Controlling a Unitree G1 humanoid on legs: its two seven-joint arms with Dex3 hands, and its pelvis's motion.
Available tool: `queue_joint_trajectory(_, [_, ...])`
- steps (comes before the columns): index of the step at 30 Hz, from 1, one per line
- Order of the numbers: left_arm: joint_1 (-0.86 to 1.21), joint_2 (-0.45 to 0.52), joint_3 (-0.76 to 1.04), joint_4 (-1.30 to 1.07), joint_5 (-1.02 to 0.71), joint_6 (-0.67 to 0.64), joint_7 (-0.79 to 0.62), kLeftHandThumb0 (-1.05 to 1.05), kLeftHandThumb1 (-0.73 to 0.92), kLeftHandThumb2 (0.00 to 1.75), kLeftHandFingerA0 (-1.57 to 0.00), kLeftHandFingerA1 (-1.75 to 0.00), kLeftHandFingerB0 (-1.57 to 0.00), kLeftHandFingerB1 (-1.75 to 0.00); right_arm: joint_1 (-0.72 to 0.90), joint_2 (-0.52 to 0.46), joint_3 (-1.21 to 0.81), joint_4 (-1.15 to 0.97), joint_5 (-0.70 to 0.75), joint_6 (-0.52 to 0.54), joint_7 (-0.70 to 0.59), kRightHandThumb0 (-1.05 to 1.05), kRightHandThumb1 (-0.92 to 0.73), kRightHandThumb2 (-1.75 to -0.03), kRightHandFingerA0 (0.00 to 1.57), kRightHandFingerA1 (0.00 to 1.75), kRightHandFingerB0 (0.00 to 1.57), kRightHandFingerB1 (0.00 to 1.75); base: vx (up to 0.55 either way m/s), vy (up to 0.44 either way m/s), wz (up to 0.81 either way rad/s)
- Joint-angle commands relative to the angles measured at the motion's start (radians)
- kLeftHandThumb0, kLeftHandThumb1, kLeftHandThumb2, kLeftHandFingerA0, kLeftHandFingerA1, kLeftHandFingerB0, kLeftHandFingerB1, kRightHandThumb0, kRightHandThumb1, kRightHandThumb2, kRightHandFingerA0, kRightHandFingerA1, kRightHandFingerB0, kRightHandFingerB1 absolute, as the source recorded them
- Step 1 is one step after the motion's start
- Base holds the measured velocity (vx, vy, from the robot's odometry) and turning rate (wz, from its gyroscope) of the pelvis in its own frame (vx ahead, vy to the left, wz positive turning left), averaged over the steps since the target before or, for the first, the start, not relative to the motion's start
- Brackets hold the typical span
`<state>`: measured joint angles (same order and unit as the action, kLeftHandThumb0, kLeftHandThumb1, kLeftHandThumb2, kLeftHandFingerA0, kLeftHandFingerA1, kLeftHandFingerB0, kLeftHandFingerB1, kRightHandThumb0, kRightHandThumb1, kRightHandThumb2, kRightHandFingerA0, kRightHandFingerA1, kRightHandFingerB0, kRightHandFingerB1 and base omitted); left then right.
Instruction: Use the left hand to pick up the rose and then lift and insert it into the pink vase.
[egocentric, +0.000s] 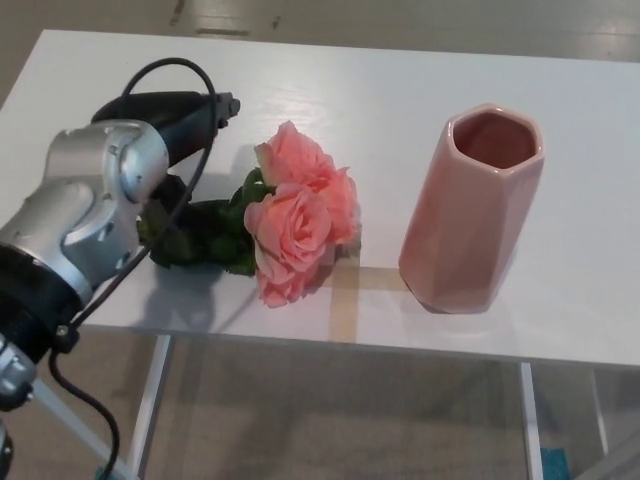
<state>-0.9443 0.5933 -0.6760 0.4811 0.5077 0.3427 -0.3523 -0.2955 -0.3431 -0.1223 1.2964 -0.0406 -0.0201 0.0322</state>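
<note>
Pink rose (298, 225) lies on the worktop (400, 80), stem toward the left robot hand (175, 105) just beside its leaves; grip unclear.

Just right of the black left hand (180, 115) lies a salmon-pink rose (297, 215) with dark green leaves; farther right, the glossy pink vase (470, 210) on a plain white table (400, 90).

A smooth white table (560, 300) with a faint sheen carries a glossy pink ceramic-looking vase (470, 215). The rose (295, 225) has soft, matt petals. The left hand (175, 110) is matt black plastic; its wrist casing (95, 200) is brushed silver metal.
</note>
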Motion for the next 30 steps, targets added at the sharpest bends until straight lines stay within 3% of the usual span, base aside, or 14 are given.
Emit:
queue_joint_trajectory(1, [0.019, -0.033, 0.008, 0.028, 0.067, 0.003, -0.021, -0.54, 0.36, 0.68, 0.0, 0.0, 0.0, -0.1, 0.002, -0.007, -0.01, 0.006, 0.004, 0.015, 0.009, -0.38, -0.54, -0.94, 0.62, 0.67, 0.44, 0.58, 0.0, 0.0, 0.0])
queue_joint_trajectory(18, [0.077, -0.106, 0.023, 0.088, 0.115, -0.007, -0.041, -0.53, 0.35, 0.7, 0.0, -0.04, 0.0, -0.14, 0.001, -0.006, -0.016, 0.003, 0.004, 0.013, 0.012, -0.37, -0.54, -0.95, 0.62, 0.67, 0.44, 0.58, 0.0, 0.0, 0.0])
queue_joint_trajectory(19, [0.081, -0.109, 0.021, 0.093, 0.119, -0.009, -0.04, -0.51, 0.42, 0.53, 0.0, -0.06, 0.0, -0.19, 0.0, -0.005, -0.018, 0.004, 0.006, 0.014, 0.012, -0.37, -0.54, -0.95, 0.62, 0.67, 0.44, 0.58, 0.0, 0.0, 0.0])
queue_joint_trajectory(21, [0.09, -0.113, 0.017, 0.103, 0.129, -0.018, -0.035, -0.51, 0.34, 0.72, 0.0, -0.14, 0.0, -0.19, 0.0, -0.004, -0.015, 0.005, 0.002, 0.014, 0.007, -0.38, -0.54, -0.95, 0.62, 0.67, 0.44, 0.58, 0.0, 0.0, 0.0])
queue_joint_trajectory(23, [0.096, -0.115, 0.016, 0.105, 0.136, -0.023, -0.036, -0.53, 0.34, 0.68, -0.04, -0.18, 0.0, -0.18, -0.001, -0.003, -0.014, 0.007, 0.001, 0.015, 0.005, -0.38, -0.54, -0.95, 0.62, 0.67, 0.44, 0.58, 0.0, 0.0, 0.0])
queue_joint_trajectory(24, [0.1, -0.116, 0.009, 0.113, 0.145, -0.035, -0.033, -0.55, 0.41, 0.69, -0.1, -0.37, -0.05, -0.22, 0.0, -0.004, -0.014, 0.004, 0.002, 0.014, 0.006, -0.38, -0.54, -0.95, 0.61, 0.67, 0.43, 0.58, 0.0, 0.0, 0.0])
queue_joint_trajectory(25, [0.101, -0.118, 0.009, 0.119, 0.148, -0.041, -0.031, -0.55, 0.41, 0.69, -0.1, -0.37, -0.05, -0.22, 0.0, -0.004, -0.014, 0.005, 0.002, 0.014, 0.005, -0.38, -0.54, -0.95, 0.61, 0.67, 0.43, 0.58, 0.0, 0.0, 0.0])
queue_joint_trajectory(26, [0.096, -0.124, 0.011, 0.139, 0.146, -0.057, -0.024, -0.5, 0.48, 0.72, -0.28, -0.42, -0.06, -0.3, -0.003, -0.003, -0.016, 0.005, 0.003, 0.016, 0.007, -0.38, -0.54, -0.95, 0.61, 0.67, 0.43, 0.58, 0.0, 0.0, 0.0])
queue_joint_trajectory(27, [0.093, -0.134, 0.018, 0.162, 0.138, -0.072, -0.015, -0.29, 0.47, 0.92, -0.51, -0.63, -0.02, -0.43, -0.003, -0.004, -0.013, 0.005, 0.0, 0.015, 0.008, -0.38, -0.54, -0.94, 0.61, 0.67, 0.43, 0.58, 0.0, 0.0, 0.0])
queue_joint_trajectory(28, [0.093, -0.142, 0.03, 0.176, 0.126, -0.082, -0.009, -0.31, 0.69, 0.61, -0.79, -0.77, -0.23, -0.29, -0.005, -0.005, -0.015, 0.005, 0.003, 0.016, 0.009, -0.38, -0.54, -0.94, 0.61, 0.67, 0.43, 0.58, 0.0, 0.0, 0.0])
queue_joint_trajectory(29, [0.097, -0.147, 0.042, 0.184, 0.119, -0.093, -0.002, -0.27, 0.73, 0.63, -0.69, -1.2, -0.28, -0.31, -0.005, -0.005, -0.016, 0.004, 0.004, 0.016, 0.011, -0.38, -0.54, -0.94, 0.61, 0.67, 0.43, 0.58, 0.0, 0.0, 0.0])
queue_joint_trajectory(30, [0.102, -0.149, 0.049, 0.186, 0.114, -0.101, 0.003, -0.27, 0.73, 0.63, -0.69, -1.2, -0.28, -0.31, -0.005, -0.005, -0.015, 0.004, 0.003, 0.016, 0.013, -0.38, -0.54, -0.94, 0.61, 0.67, 0.43, 0.58, 0.0, 0.0, 0.0])
